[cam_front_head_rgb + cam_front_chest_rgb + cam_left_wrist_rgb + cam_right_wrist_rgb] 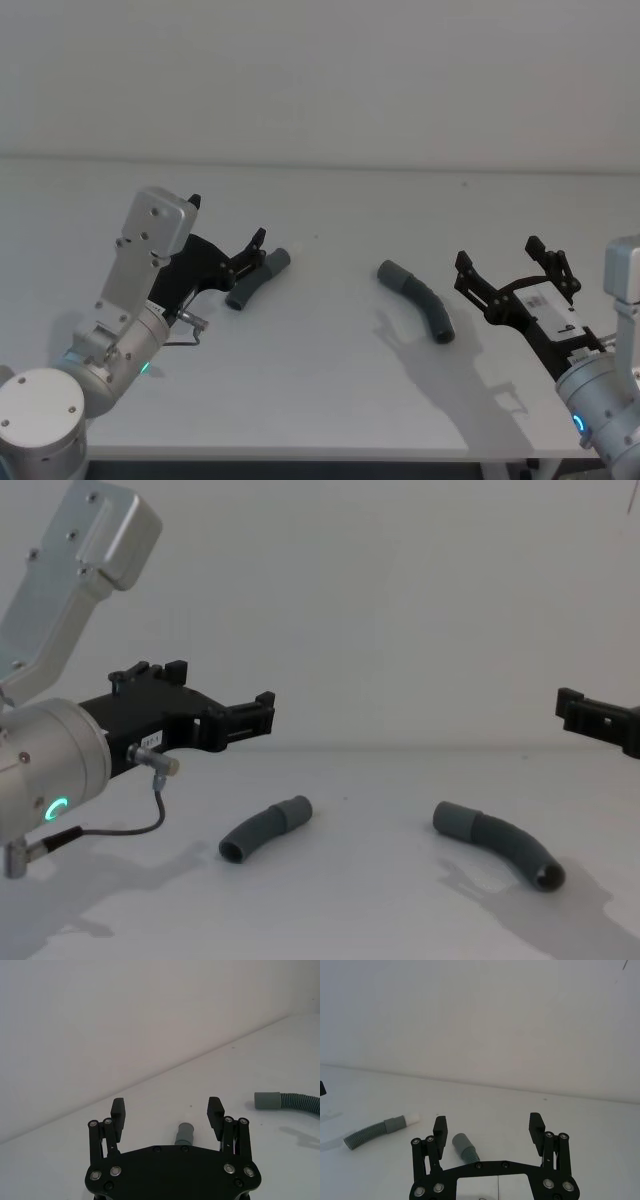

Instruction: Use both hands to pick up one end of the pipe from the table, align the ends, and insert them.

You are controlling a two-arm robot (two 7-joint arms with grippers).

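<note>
On the white table (330, 410), both pipe pieces lie free, nothing joined yet.
The left gripper (167, 1107) hovers wide open and empty over the left pipe piece (258, 278); the right gripper (488, 1122), equally spread and empty, hangs beside the right pipe piece (417, 300). The pieces sit well apart, so grasping, lifting, aligning whitish tip (411, 1119) with collar (267, 1100) and inserting all remain.

Left gripper (167, 1112), jaws wide, frames one pipe piece (184, 1134); ribbed piece (289, 1102) aside.
</note>
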